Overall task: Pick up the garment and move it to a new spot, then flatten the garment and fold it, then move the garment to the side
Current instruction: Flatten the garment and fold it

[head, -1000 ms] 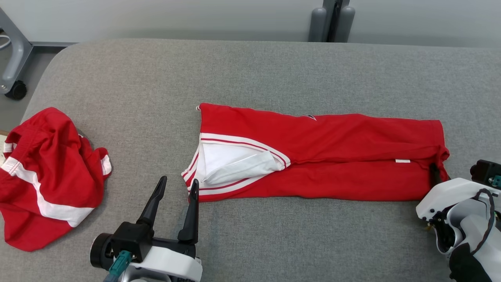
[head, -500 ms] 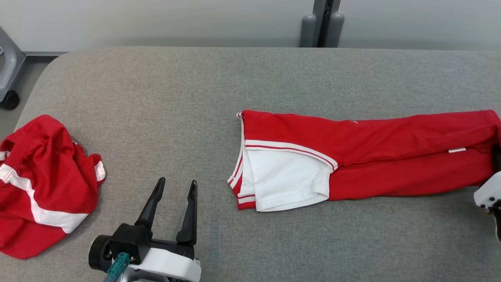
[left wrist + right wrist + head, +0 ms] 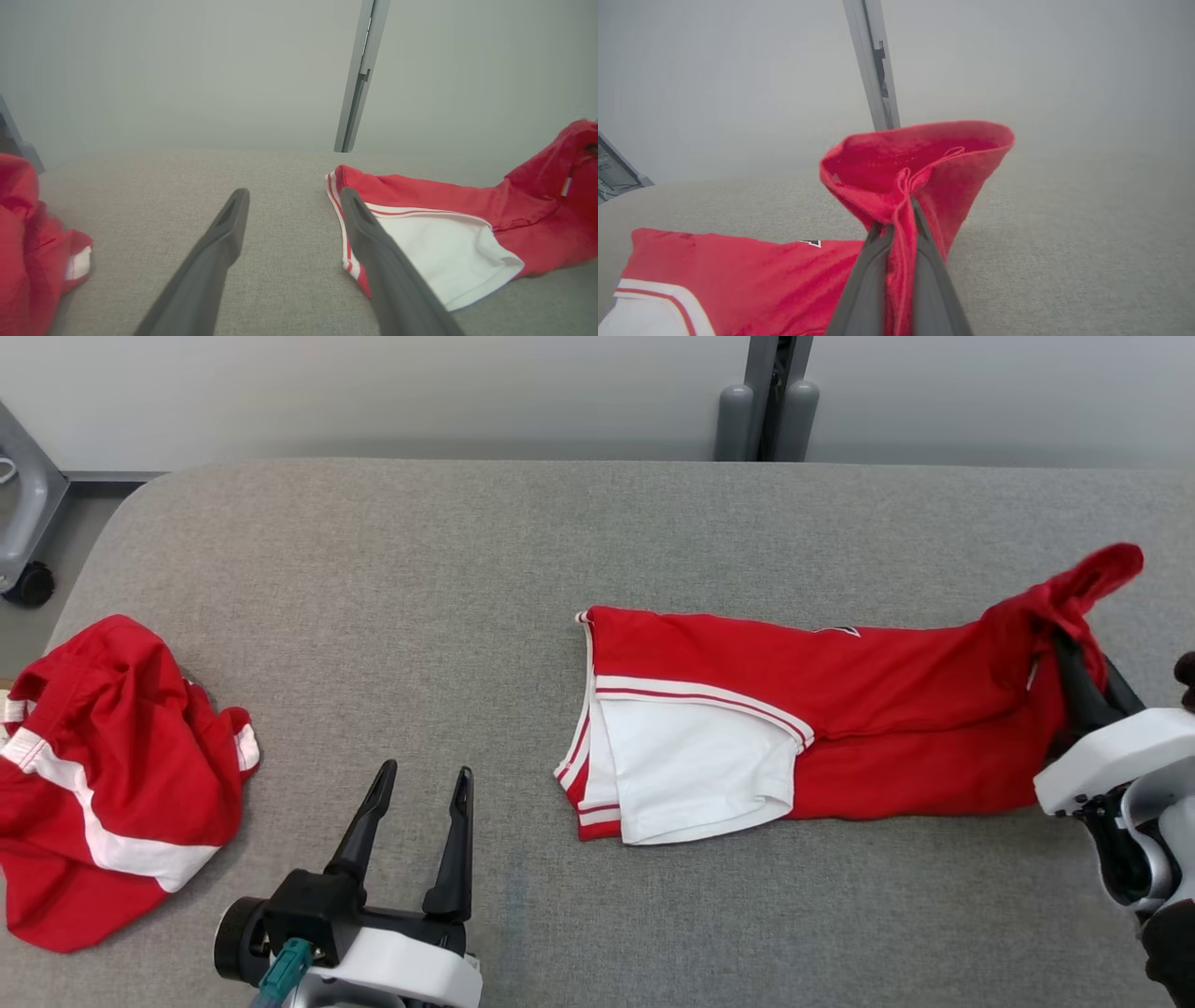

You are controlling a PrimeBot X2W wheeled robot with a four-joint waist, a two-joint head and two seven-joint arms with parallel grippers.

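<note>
right fingers [image 3: 871, 280]: pressed together, pinching the garment's [image 3: 840, 709] right end
right gripper [image 3: 1061, 642]: above the table's [image 3: 373, 569] right edge, holding that end raised
garment: red, white trim, folded long; the rest lies flat, right of table's middle
left fingers [image 3: 219, 247]: spread wide
left gripper [image 3: 426, 770]: over table's near edge, left of middle
crumpled red cloth [image 3: 103, 775]: at table's left edge

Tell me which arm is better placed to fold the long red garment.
Right: the right claw is shut on the garment at its raised end; the left claw stands open, short of it.
</note>
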